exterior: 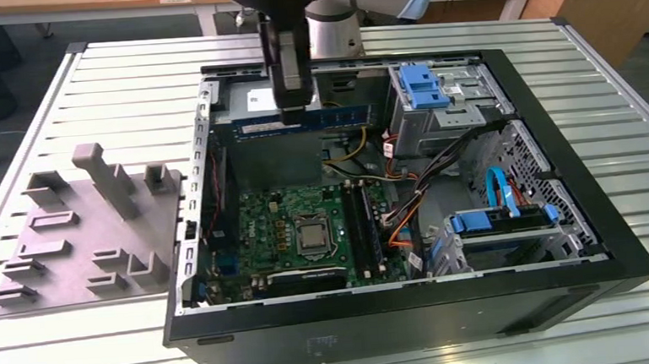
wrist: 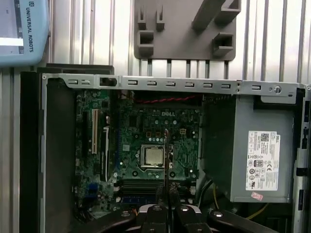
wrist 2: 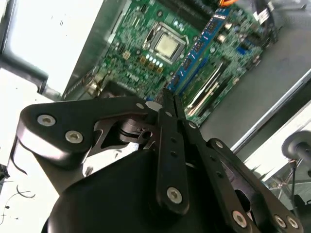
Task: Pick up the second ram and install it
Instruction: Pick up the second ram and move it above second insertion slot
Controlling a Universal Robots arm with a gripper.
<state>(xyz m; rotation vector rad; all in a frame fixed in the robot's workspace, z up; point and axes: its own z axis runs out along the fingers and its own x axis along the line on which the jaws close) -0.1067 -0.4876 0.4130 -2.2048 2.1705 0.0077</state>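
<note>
Exterior view: vertical fingers (exterior: 292, 99) on ram (exterior: 339, 117)

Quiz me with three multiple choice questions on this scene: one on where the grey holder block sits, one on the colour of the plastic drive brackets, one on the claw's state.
1. Where is the grey holder block? A on the table, at the exterior view's left of the computer case; B inside the case; C on the drive brackets.
2. What colour are the plastic drive brackets? A red; B yellow; C blue.
3. The claw is: A open and empty; B shut on the second ram; C shut on a cable.
Answers: A, it lies on the slats beside the case; C, both are blue; B, the stick is clamped in it over the open case.
</note>
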